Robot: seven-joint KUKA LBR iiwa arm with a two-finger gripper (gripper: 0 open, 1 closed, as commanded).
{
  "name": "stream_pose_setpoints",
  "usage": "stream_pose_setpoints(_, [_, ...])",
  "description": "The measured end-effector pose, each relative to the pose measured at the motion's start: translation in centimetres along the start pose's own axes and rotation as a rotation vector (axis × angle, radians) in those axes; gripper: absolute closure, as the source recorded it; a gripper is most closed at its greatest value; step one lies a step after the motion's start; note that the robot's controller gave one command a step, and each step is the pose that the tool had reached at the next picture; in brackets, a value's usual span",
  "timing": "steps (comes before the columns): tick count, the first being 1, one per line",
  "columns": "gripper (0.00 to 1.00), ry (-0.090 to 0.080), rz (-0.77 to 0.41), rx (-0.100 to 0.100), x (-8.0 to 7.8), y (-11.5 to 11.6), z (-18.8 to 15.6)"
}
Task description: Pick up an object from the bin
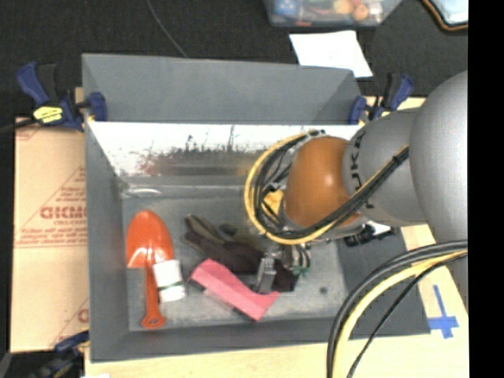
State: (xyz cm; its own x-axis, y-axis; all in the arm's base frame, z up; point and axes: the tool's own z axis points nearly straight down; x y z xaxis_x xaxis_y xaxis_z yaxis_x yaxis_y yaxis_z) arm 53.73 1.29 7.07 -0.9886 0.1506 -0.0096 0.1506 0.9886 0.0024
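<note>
In the grey metal bin (106, 211), a flat pink strip (232, 290) lies slantwise at near centre, its right end just beside the tool (270, 276), which hangs low at the near right; whether the tool is open or closed cannot be told from this angle, and nothing is seen gripped. To the left, a small white bottle (168, 280) touches the handle of an orange plastic scoop (150, 246), both well apart from the tool. Just beyond the pink strip, a dark, crumpled glove-like piece (224, 246) stretches leftward from beneath the tool, with the arm's orange wrist cover (315, 183) farther back. The approach appears to be the step in hand, the grasp not yet made. The strip's end and the dark piece look the likeliest picks; the next move calls for settling over one, closing on it alone and lifting clear of the other
</note>
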Motion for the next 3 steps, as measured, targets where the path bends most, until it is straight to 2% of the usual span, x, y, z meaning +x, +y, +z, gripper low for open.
stream_pose_setpoints(1, [0.00,-0.001,-0.050,0.002,0.07,0.10,-0.19])
stream_pose_setpoints(2, [1.00,-0.002,-0.017,0.000,-0.05,0.00,-0.10])
stream_pose_setpoints(3, [1.00,-0.002,-0.008,-0.001,-0.07,-0.03,-0.10])
